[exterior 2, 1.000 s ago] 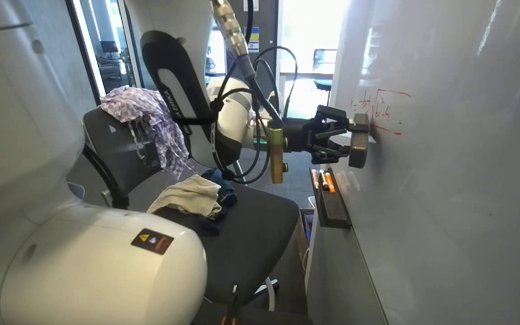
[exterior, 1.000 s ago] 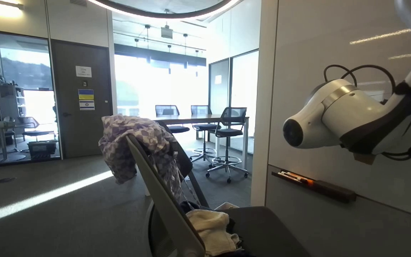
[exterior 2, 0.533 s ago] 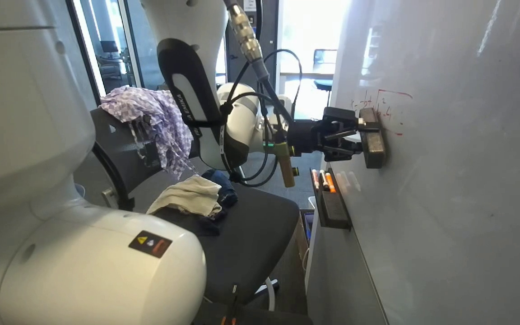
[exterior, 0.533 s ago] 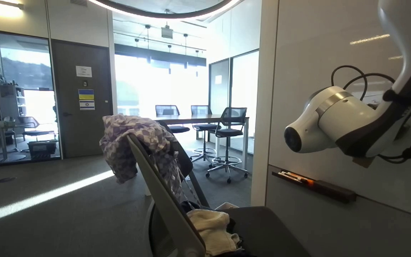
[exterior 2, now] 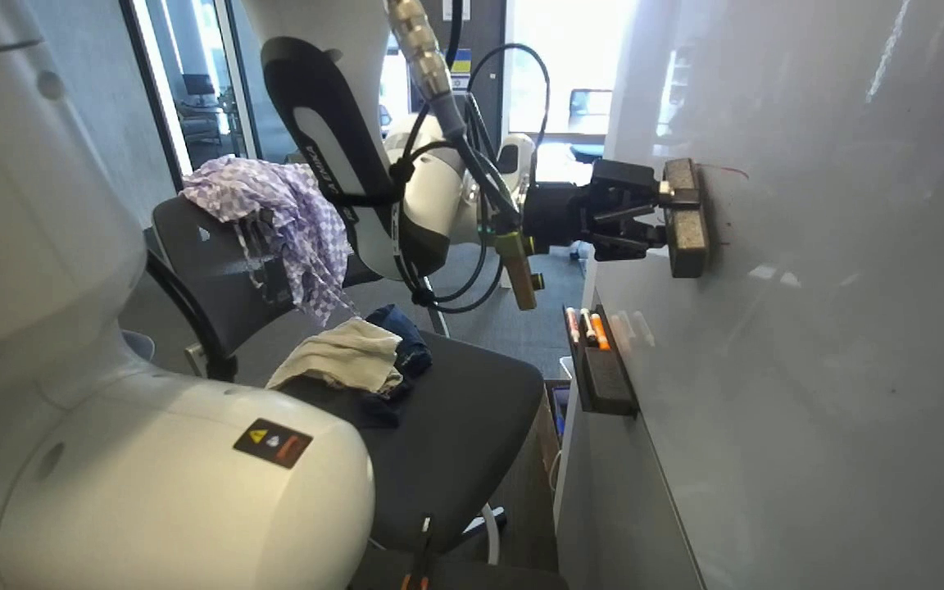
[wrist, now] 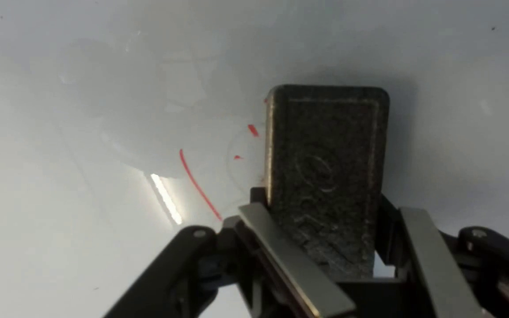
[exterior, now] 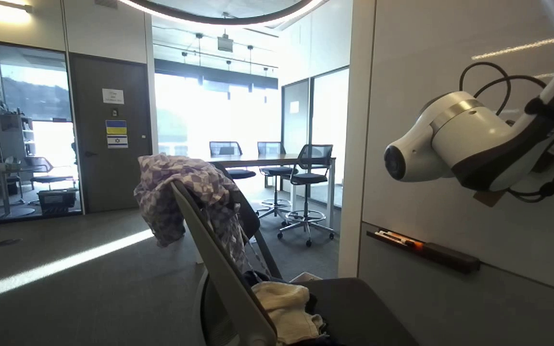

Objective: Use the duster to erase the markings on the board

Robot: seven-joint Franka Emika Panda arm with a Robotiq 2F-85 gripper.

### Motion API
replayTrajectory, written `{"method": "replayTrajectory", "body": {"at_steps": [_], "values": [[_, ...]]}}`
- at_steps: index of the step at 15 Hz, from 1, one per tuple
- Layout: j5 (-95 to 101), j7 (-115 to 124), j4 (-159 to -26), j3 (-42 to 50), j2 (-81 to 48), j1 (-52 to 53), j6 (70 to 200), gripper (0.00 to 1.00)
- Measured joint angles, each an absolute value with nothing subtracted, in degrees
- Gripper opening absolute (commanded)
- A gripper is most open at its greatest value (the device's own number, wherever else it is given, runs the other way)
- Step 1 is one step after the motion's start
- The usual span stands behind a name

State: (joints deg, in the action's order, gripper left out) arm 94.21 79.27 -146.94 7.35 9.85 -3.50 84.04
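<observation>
Gripper [wrist: 323,212]: fingers closed against both long sides of the duster [wrist: 332,141], holding it.
Duster: dark oblong block, nearly upright in an exterior view, right up by the board [exterior 2: 832,369] and higher than the ledge [exterior 2: 578,365]; whether its face touches, I cannot tell.
Markings [wrist: 197,186]: thin and red. In the wrist view a curved line lies left of the duster, with a short dash and small specks between it and the duster's edge.
Board: large, white, glossy, with bright reflections.
Ledge: narrow, dark, along the board's lower edge; three pens [exterior 2: 587,326] and a dark block [exterior 2: 608,381] lie in it.
Arm [exterior: 479,144]: white and black, in front of the board in both exterior views.
Chair [exterior 2: 472,418]: dark; purple cloth [exterior 2: 288,201] over its back, beige cloth [exterior 2: 341,352] on its seat.
</observation>
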Motion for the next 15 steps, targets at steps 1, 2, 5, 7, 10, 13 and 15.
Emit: {"method": "replayTrajectory", "body": {"at_steps": [1,2,5,7,10,13,15], "values": [[94.1,78.0,-147.0,7.3,11.5,-3.5,84.0,0.31],[94.0,76.1,-147.0,7.3,13.0,-3.5,84.0,0.31],[93.7,70.1,-146.9,7.3,16.2,-3.4,84.7,0.31],[93.7,66.9,-146.4,7.6,16.4,-3.4,87.1,0.31],[93.1,64.5,-145.2,7.7,15.1,-3.4,89.1,0.31],[92.5,64.5,-144.5,7.6,13.5,-3.3,89.2,0.31],[92.5,67.6,-144.5,7.4,12.2,-3.2,89.4,0.31]]}}
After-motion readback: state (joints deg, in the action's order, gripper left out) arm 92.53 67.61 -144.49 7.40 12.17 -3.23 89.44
